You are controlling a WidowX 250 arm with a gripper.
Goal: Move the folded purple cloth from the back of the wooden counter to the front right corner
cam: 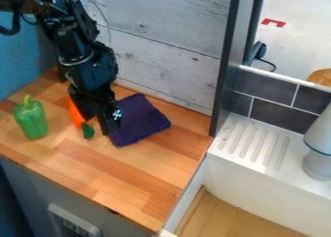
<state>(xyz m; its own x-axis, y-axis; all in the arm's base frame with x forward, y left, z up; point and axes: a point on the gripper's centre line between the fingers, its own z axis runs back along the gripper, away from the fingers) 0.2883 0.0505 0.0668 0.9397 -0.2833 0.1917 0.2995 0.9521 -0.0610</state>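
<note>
The black gripper (103, 119) hangs low over the wooden counter, between an orange carrot (75, 112) on its left and a folded dark purple cloth (139, 120) on its right. Its lower end overlaps the cloth's left edge in the view; whether they touch I cannot tell. The carrot's green top points toward the front, and the gripper partly hides the carrot. Farther left, a green bell pepper (30, 118) lies apart from both, its stem toward the back.
A whitewashed plank wall (168, 33) stands behind the wooden counter (113, 175). To the right are a dark vertical post (227, 62), a white ridged drainboard (254, 141), a white-grey object (318, 149) and a sink basin with a wooden floor (226, 216).
</note>
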